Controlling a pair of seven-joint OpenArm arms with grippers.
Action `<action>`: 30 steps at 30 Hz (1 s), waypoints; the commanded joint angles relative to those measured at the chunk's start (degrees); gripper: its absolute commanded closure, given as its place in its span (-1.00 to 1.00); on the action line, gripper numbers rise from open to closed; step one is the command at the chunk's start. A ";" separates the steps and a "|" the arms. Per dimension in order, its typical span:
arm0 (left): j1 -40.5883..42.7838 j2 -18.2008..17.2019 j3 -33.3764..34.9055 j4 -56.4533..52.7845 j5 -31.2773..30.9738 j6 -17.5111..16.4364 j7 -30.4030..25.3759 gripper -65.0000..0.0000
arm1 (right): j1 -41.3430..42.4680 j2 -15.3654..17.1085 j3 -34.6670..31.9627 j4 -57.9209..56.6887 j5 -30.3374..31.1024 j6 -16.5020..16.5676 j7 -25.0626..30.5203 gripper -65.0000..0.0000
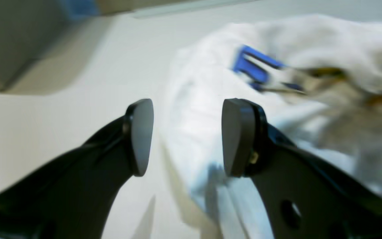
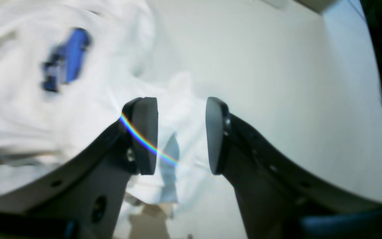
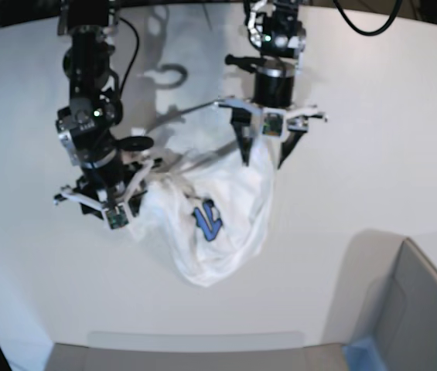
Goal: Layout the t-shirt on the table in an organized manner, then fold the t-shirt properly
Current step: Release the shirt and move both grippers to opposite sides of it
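Note:
The white t-shirt (image 3: 226, 232) lies crumpled in a heap on the white table (image 3: 373, 116), with a blue letter of its print (image 3: 207, 220) facing up. My left gripper (image 3: 266, 154) is open over the heap's far edge. In the left wrist view the left gripper (image 1: 187, 136) straddles the shirt's edge (image 1: 197, 99), and the blurred blue print (image 1: 250, 66) shows beyond it. My right gripper (image 3: 128, 209) is open at the heap's left side. In the right wrist view the right gripper (image 2: 181, 134) has a fold of the shirt (image 2: 28, 109) between its parted pads.
A grey box with a blue edge (image 3: 411, 309) stands at the table's near right corner. It also shows at the top left of the left wrist view (image 1: 12, 39). Bare tabletop (image 2: 277, 83) lies to the left of the right gripper. The table's curved edge runs along the near left.

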 commanded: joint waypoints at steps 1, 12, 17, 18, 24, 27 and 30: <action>-0.83 0.11 0.46 0.92 0.22 0.84 0.32 -0.03 | -0.10 0.22 0.82 1.02 0.24 0.07 1.29 0.25; -5.92 -4.63 1.08 1.01 0.04 0.67 20.19 -0.03 | -6.86 1.81 2.05 1.11 0.24 -0.28 1.29 0.25; -5.84 -5.86 0.55 4.08 -0.04 -7.51 21.16 -0.03 | -8.45 -0.57 6.80 1.20 0.24 -0.46 1.29 0.25; -5.84 -5.86 0.46 4.26 -0.04 -9.62 21.25 -0.03 | -8.45 -1.62 8.73 1.20 0.24 -0.28 1.29 0.25; -6.28 -5.60 -5.43 3.73 -3.03 -15.51 25.12 -0.03 | -9.77 -3.38 14.10 1.29 0.24 -0.02 1.38 0.25; -6.54 -5.69 -9.21 3.38 -7.08 -18.59 26.17 -0.03 | -10.56 -3.12 14.45 1.20 0.24 -0.02 1.38 0.25; -8.83 -5.69 -11.32 2.06 -10.50 -21.75 30.04 -0.03 | -10.38 -3.03 14.45 1.02 0.24 -0.02 1.38 0.25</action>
